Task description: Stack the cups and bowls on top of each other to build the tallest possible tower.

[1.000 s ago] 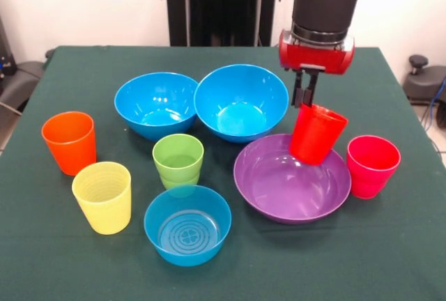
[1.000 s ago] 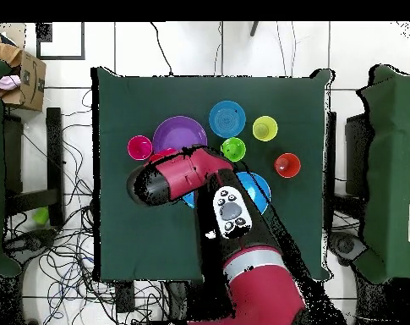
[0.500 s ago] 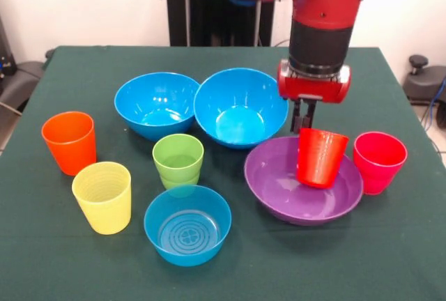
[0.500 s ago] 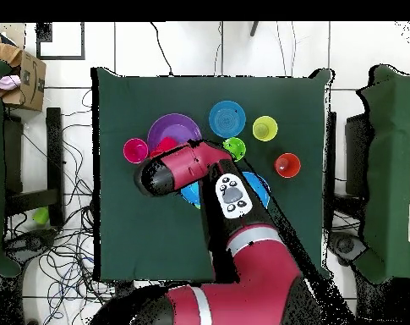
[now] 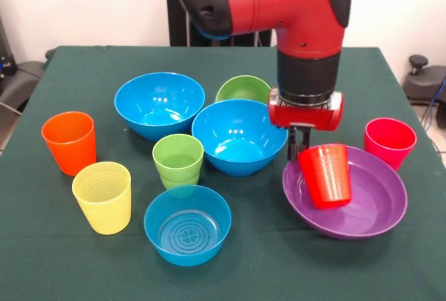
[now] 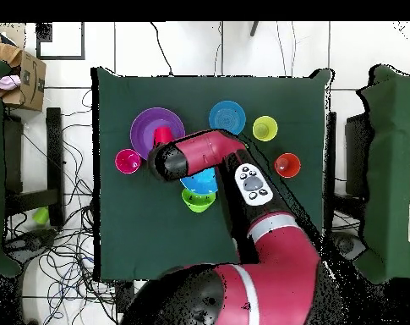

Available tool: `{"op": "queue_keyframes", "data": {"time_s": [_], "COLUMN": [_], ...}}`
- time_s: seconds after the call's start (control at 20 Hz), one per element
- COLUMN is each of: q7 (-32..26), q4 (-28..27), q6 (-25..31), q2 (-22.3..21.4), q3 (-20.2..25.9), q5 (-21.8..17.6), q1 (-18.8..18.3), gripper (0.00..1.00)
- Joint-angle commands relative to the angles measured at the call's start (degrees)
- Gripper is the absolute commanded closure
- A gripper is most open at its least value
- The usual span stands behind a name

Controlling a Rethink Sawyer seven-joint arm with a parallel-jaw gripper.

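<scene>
My gripper [image 5: 299, 150] is shut on the rim of the red cup [image 5: 326, 175], which hangs tilted inside the wide purple bowl [image 5: 377, 197] at the right. The pinkish-red cup [image 5: 390, 142] stands just behind that bowl. Two large blue bowls [image 5: 159, 104] [image 5: 237, 136] sit mid-table, with the small green bowl [image 5: 242, 89] behind them. The light green cup [image 5: 178, 159], the small blue bowl [image 5: 187, 225], the yellow cup [image 5: 103, 197] and the orange cup [image 5: 68, 142] stand at the left front. From overhead the arm hides the gripper, and the red cup [image 6: 162, 135] shows inside the purple bowl [image 6: 149, 123].
The green table [image 5: 362, 78] ends close to the right of the purple bowl and the pinkish-red cup. My arm [image 6: 204, 152] stretches over the bowls in the middle. A cardboard box [image 6: 26, 80] sits off the table.
My gripper carried the red cup down and nearer in the front view. The purple bowl and pinkish-red cup slid right. One large blue bowl moved forward, and the green bowl now shows.
</scene>
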Motion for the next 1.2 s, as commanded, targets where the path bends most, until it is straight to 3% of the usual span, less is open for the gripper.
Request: {"op": "queue_keyframes", "data": {"time_s": [0.05, 0.3, 0.65, 0.9, 1.2], "q7": [-20.6, -20.9, -20.0, -16.8, -18.2], "q4": [-6.6, -5.7, 0.8, 4.1, 5.0], "q6": [4.9, 10.6, 18.9, 21.2, 24.5], "q2": [7.4, 5.2, -2.2, -5.0, -6.8], "q3": [6.9, 8.4, 10.0, 10.4, 11.7], "q5": [-3.1, -0.4, 4.9, 7.1, 8.1], "q1": [-2.4, -3.2, -3.8, -2.8, -3.4], "gripper": [1.00, 1.00, 1.00, 1.00, 1.00]}}
